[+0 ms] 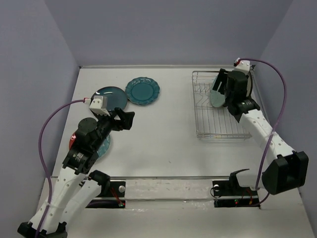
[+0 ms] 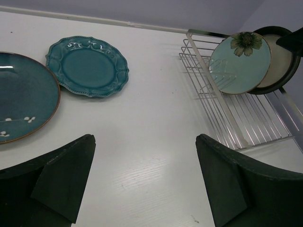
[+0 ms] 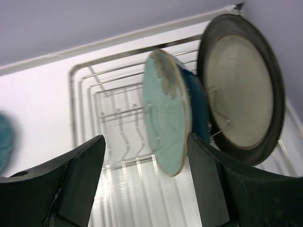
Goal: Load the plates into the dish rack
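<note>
The silver wire dish rack (image 1: 218, 124) stands at the right. In it, on edge, stand the mint plate with a flower centre (image 3: 165, 127), a navy plate (image 3: 198, 109) behind it and the brown-rimmed cream plate (image 3: 241, 90). My right gripper (image 3: 147, 161) is open over the rack, near the mint plate. At the far left the dark teal round plate (image 1: 110, 95) and the teal scalloped plate (image 1: 142, 90) lie flat. Another teal plate (image 1: 103, 145) is mostly hidden under my left arm. My left gripper (image 1: 126, 119) is open and empty above bare table.
The left wrist view shows the round plate (image 2: 23, 109), the scalloped plate (image 2: 87, 66), the rack (image 2: 246, 123) and the mint plate (image 2: 239, 64). Purple walls close the back and sides. The rack's front rows of tines (image 1: 218, 119) hold nothing.
</note>
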You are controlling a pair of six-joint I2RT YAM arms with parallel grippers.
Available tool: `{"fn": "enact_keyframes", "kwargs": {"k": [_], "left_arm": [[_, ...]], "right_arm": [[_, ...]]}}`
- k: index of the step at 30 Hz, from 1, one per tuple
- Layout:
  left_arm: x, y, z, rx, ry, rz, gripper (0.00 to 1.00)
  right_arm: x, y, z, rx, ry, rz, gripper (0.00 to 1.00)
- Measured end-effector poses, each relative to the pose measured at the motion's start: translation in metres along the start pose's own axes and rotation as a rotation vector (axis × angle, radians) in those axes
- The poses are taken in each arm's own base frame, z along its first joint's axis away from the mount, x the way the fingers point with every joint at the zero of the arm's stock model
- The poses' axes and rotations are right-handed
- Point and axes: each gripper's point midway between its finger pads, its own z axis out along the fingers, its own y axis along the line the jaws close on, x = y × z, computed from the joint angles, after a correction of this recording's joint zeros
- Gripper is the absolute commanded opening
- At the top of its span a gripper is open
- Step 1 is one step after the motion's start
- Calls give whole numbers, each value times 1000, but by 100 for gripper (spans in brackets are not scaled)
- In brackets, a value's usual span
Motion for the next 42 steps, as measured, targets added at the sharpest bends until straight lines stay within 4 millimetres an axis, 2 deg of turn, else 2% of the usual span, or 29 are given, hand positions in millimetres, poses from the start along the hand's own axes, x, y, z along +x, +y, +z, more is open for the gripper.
{"fn": "enact_keyframes", "kwargs": {"k": [3,5,7,8,11,12,13,14,15,18,20,24,27,30,34,42], "left_arm": [[-1,3,0,-13,-5,-2,97],[-4,9,0,-42,-19,-6,97],[-11,19,-2,-86,-47,-16,97],[-14,24,-3,-107,-62,-22,96],[-25,37,-8,-171,-112,-38,96],[-28,41,-11,-195,-131,-45,96],[-30,43,-12,-204,-141,-49,96],[-35,47,-16,-225,-164,-55,96],[-37,50,-17,-240,-174,-58,96],[-40,57,-20,-280,-196,-66,96],[-41,61,-21,-300,-199,-67,96],[-40,65,-22,-323,-201,-67,96],[-41,66,-25,-326,-205,-67,96],[-43,64,-27,-320,-215,-68,95],[-43,61,-29,-306,-219,-68,95],[-43,56,-29,-285,-218,-67,95]], "right_arm": [[-2,39,-24,-158,-5,70,70],[5,82,-41,-311,13,112,64],[23,128,-58,-457,64,120,56],[33,155,-68,-535,93,128,48],[87,233,-100,-737,228,107,28],[110,259,-112,-805,290,99,28],[123,272,-120,-832,322,92,28],[152,297,-136,-889,392,74,28],[167,313,-147,-922,434,70,30],[205,367,-178,-1020,527,57,39],[220,397,-199,-1081,567,69,46],[247,440,-232,-1180,644,102,51],[270,464,-241,-1219,708,135,53],[303,474,-239,-1214,796,159,53],[337,480,-238,-1193,888,184,54],[342,503,-250,-1241,961,266,49]]}}
